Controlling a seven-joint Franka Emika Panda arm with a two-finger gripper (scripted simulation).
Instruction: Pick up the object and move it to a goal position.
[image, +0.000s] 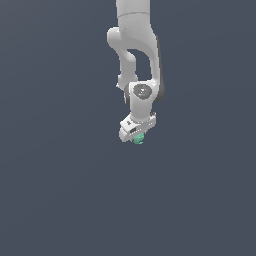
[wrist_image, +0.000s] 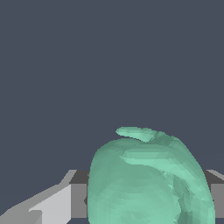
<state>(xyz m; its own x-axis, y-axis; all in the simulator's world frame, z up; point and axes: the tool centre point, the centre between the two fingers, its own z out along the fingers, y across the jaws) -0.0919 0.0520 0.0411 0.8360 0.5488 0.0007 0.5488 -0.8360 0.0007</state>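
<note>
The object (image: 138, 138) is a small mint-green lump showing just under the white hand of the arm in the exterior view. My gripper (image: 136, 136) is shut on it, with the lump poking out below the fingers. In the wrist view the object (wrist_image: 148, 179) fills the near part of the picture, a rounded green mass sitting between grey fingers (wrist_image: 78, 192) on either side. No goal marker shows in either view.
The white arm (image: 137, 45) comes down from the top of the exterior view. Around it lies only a plain dark grey-blue surface (image: 60, 190) with no other objects or edges in sight.
</note>
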